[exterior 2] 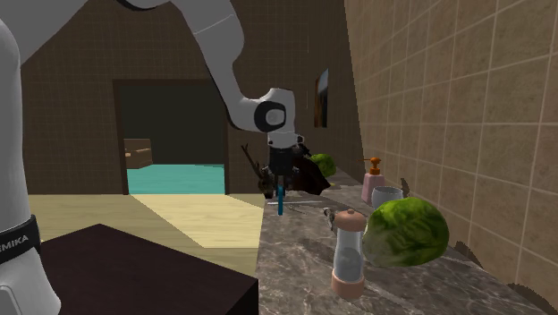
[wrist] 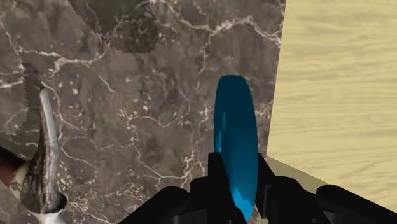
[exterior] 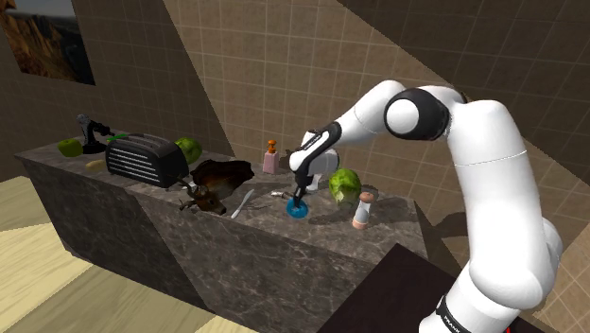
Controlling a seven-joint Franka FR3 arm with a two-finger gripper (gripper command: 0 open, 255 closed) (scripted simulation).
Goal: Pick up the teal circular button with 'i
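Note:
A teal round button (wrist: 235, 140) stands on edge, clasped between my two black fingers (wrist: 217, 181). My gripper (wrist: 240, 191) is shut on its upper rim. In the shoulder view the gripper (exterior: 297, 199) points straight down with the teal button (exterior: 297, 210) low over the dark marble counter (exterior: 284, 246), close to its front edge. The second exterior view has the button (exterior 2: 279, 202) edge-on as a thin teal strip under the gripper (exterior 2: 280, 186). Whether it touches the counter I cannot tell.
A silver utensil (exterior: 243, 203) lies beside a dark brown object toward the shoulder view's left. A lettuce head (exterior: 344, 184) and a shaker (exterior: 362, 208) stand to the right of the gripper. A soap dispenser (exterior: 271, 156) is behind it and a toaster (exterior: 144, 159) further left.

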